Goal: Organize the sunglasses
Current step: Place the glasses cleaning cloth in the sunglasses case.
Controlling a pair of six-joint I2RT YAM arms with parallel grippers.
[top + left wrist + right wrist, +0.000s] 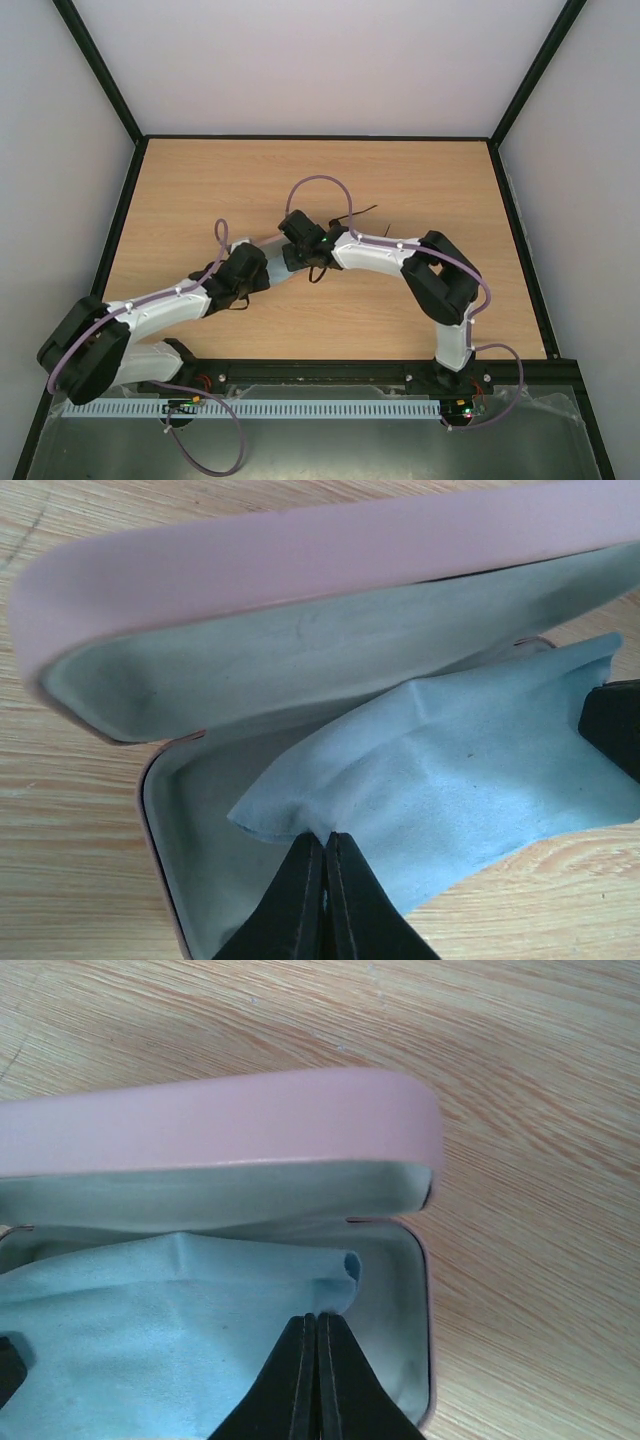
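The pink case (300, 560) lies open on the table, its lid raised, its grey-green lining (400, 1290) showing. The light blue cloth (470, 780) is spread over the case's tray. My left gripper (325, 842) is shut on the cloth's left corner. My right gripper (317, 1322) is shut on the cloth's right corner (330, 1280). In the top view both grippers, left (268, 264) and right (297, 258), meet at the table's middle. The sunglasses do not show in either wrist view. Something thin and dark sticks out beside the right arm; I cannot tell what it is.
The wooden table (420, 180) lies all round the case, edged by a black frame and white walls. The right gripper's finger (612, 730) shows at the right edge of the left wrist view. Purple cables loop over both arms.
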